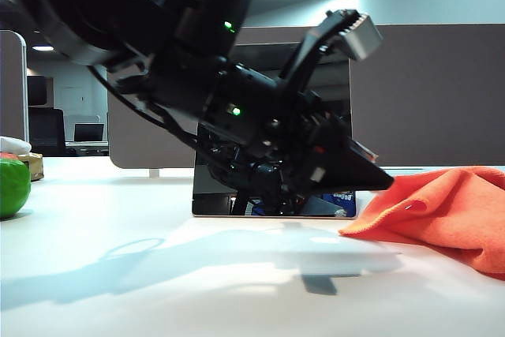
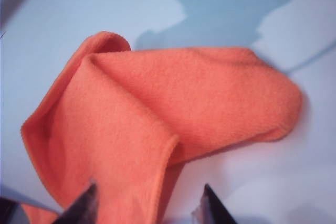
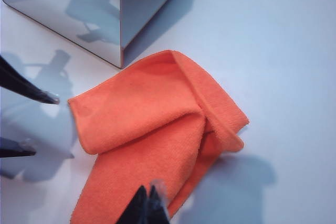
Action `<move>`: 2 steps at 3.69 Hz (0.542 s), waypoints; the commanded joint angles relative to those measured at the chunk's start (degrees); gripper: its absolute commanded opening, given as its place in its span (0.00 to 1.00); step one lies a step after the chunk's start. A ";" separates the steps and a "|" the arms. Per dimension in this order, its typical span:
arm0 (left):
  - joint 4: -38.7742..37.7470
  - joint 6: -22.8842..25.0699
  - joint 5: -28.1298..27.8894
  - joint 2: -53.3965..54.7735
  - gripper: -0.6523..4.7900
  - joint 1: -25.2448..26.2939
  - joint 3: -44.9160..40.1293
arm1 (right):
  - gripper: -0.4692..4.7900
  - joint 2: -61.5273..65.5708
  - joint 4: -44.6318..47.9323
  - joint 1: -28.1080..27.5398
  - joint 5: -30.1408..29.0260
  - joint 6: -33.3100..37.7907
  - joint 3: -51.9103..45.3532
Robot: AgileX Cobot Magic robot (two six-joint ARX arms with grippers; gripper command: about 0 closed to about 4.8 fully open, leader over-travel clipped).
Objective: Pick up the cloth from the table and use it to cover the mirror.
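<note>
Cloth (image 2: 157, 114) just ahead of open left gripper (image 2: 148, 203) — ungripped.

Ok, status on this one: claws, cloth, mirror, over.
Left claw open, at the edge of the cloth. Right claw shut, empty, above cloth. Cloth crumpled on table; mirror uncovered, nothing blocking.
</note>
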 commanded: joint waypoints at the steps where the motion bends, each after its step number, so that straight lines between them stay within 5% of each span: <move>1: 6.03 0.02 -7.30 8.22 0.57 -1.95 3.78 | 0.09 -0.04 1.51 0.00 -2.16 0.07 -2.71; 2: 7.21 0.00 -9.27 9.90 0.56 -1.90 5.55 | 0.09 -0.04 1.51 0.00 -2.32 0.09 -2.71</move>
